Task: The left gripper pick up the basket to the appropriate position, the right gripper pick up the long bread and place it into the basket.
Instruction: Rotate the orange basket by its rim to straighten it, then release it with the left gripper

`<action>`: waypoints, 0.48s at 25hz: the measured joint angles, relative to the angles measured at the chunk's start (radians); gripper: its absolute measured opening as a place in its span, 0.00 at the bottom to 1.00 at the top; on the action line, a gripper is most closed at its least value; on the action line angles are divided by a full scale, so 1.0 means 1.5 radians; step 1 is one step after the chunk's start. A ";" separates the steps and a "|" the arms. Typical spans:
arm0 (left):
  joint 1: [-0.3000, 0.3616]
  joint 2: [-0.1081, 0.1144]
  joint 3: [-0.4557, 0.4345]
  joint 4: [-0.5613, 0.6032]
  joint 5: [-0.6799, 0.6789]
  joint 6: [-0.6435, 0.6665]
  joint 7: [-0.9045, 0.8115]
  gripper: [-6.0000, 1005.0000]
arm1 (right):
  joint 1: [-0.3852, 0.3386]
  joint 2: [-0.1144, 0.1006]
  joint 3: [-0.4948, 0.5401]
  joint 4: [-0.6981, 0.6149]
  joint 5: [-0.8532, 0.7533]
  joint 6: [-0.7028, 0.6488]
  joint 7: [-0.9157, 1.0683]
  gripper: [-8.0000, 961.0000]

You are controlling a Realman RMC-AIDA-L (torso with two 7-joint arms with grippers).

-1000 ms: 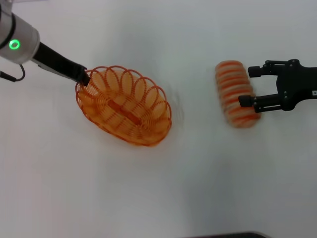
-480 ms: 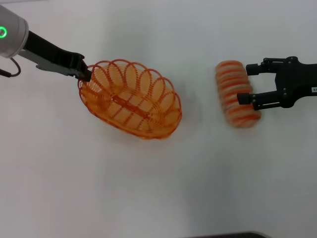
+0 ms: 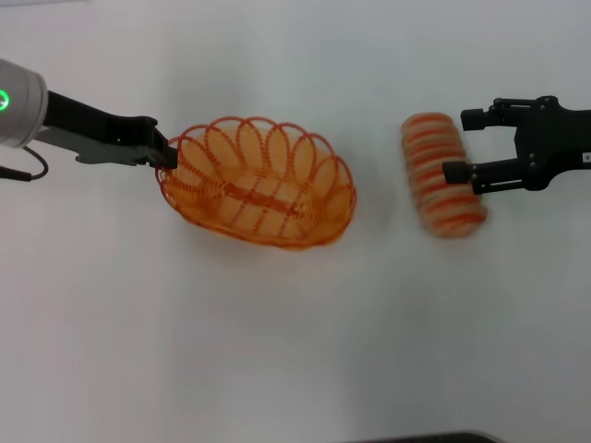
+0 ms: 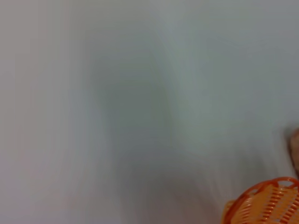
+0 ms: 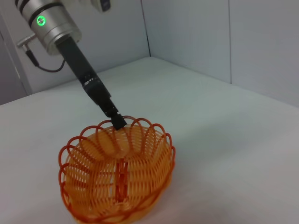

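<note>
On the white table (image 3: pixel 277 351), the left gripper (image 3: pixel 162 154) is clamping its fingers on the near end of the basket's scalloped rim, with its black arm (image 3: pixel 88 129) reaching in from the left edge and a green light glowing on the silver joint (image 3: pixel 14 103). The basket (image 3: pixel 260 182) is lying lengthwise across the middle of the table, empty, its orange wire loops facing up. From the right wrist view, the same fingers are pinching the far rim of the basket (image 5: pixel 117 175), and the arm (image 5: pixel 88 81) is slanting up toward the grey wall (image 5: pixel 196 37) behind.

Well apart from the basket, to the right, the long bread (image 3: pixel 440 173) is resting on the table, tan with orange-red stripes. The right gripper (image 3: pixel 462 145) is hovering just beside it with its two fingers spread apart, one near the top end of the loaf and one over its middle, not closed on it.

In the left wrist view, only a blurred corner of the basket (image 4: pixel 266 205) is showing.
</note>
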 joint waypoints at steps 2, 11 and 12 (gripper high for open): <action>0.016 0.001 0.000 0.000 -0.024 -0.008 -0.002 0.05 | 0.000 0.000 0.001 0.000 0.003 0.006 0.000 0.93; 0.081 -0.004 0.042 0.006 -0.117 -0.061 -0.006 0.05 | -0.001 -0.001 0.003 0.000 0.008 0.022 0.000 0.93; 0.084 -0.003 0.049 0.006 -0.122 -0.067 -0.006 0.05 | -0.001 -0.001 0.003 0.000 0.008 0.022 0.000 0.93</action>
